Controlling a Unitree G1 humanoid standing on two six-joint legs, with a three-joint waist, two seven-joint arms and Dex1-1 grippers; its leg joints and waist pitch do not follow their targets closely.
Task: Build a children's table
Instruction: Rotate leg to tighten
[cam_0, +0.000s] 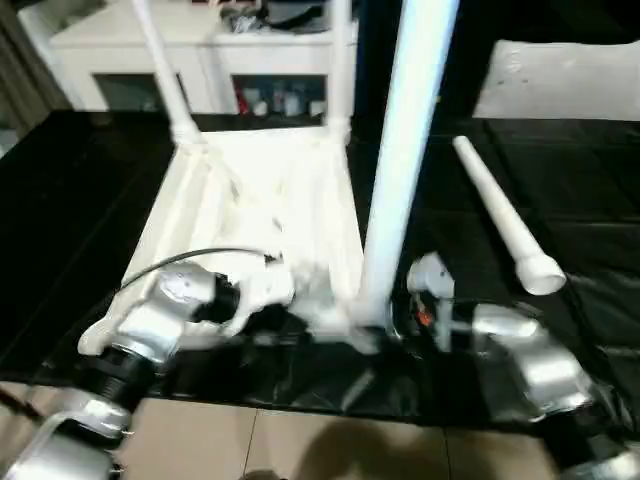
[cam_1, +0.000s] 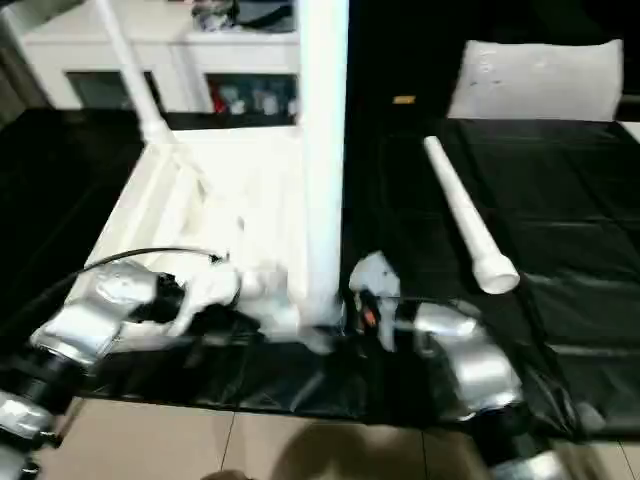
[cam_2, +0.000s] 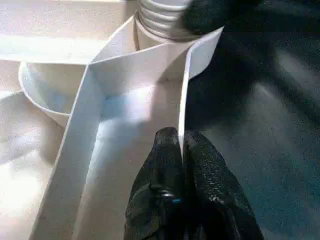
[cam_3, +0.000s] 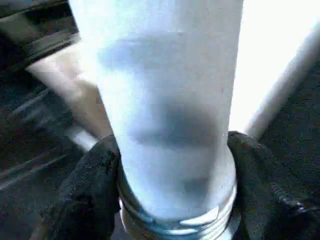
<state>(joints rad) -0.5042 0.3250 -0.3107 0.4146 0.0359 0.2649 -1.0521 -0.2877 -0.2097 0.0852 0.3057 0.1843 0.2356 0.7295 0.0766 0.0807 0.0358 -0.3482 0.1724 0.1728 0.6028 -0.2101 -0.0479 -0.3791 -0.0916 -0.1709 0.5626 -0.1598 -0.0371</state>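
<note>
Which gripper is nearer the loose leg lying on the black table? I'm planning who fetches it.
Right. The right gripper grips the upright leg beside the loose leg; the left gripper pinches the tabletop rim, farther away.

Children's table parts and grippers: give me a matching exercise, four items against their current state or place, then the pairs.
Items:
1. Loose leg
2. Leg in the right gripper
3. Left gripper
4. Far-left leg

States:
A. Pinching the thin side wall of the tabletop
B. Lying flat on the black work table, right of the tabletop
C. Standing in a far corner socket
D. Held upright over the near right corner socket, threaded end down

Pairs: 1-B, 2-D, 3-A, 4-C
</note>
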